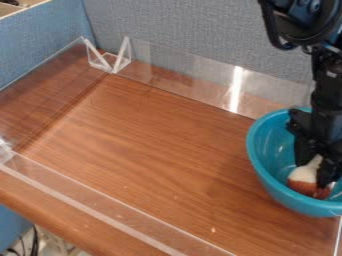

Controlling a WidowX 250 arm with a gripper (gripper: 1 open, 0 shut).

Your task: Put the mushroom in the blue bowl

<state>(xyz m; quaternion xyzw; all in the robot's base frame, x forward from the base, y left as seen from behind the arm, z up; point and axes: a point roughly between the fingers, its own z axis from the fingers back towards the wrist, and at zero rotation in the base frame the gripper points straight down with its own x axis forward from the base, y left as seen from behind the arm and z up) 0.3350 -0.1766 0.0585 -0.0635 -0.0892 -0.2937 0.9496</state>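
Mushroom (307, 176), rounded and cream-stemmed, sits inside glossy blue bowl (271, 150).

A lab test cell: wooden surface (147, 130) fenced by clear acrylic walls (80, 205), blue fabric partition panels (160, 30) behind (office-style dividers).

Single view: elevated, front-left of table (147, 130), looking down obliquely, medium range.

Wooden table (147, 140), clear acrylic rim (80, 205), blue fabric wall (174, 30)
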